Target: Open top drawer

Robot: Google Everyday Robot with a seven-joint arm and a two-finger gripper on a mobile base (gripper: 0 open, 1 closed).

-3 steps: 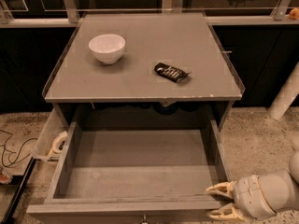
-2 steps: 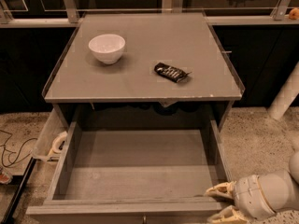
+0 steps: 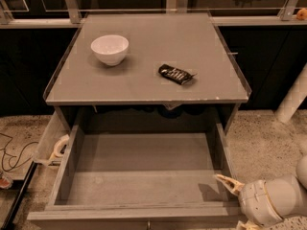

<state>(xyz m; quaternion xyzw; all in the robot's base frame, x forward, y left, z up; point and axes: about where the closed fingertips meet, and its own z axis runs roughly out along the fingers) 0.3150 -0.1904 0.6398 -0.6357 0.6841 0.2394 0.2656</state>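
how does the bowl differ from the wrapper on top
The bowl is white and round; the wrapper is dark and long. The bowl stands taller, the wrapper lies flat. The bowl sits left, the wrapper nearer the middle. Both rest on the grey top above the open drawer; the gripper is at its front right corner.

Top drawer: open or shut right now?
Open. The top drawer is pulled well out from under the tabletop, its grey interior exposed. The gripper sits at its front right corner.
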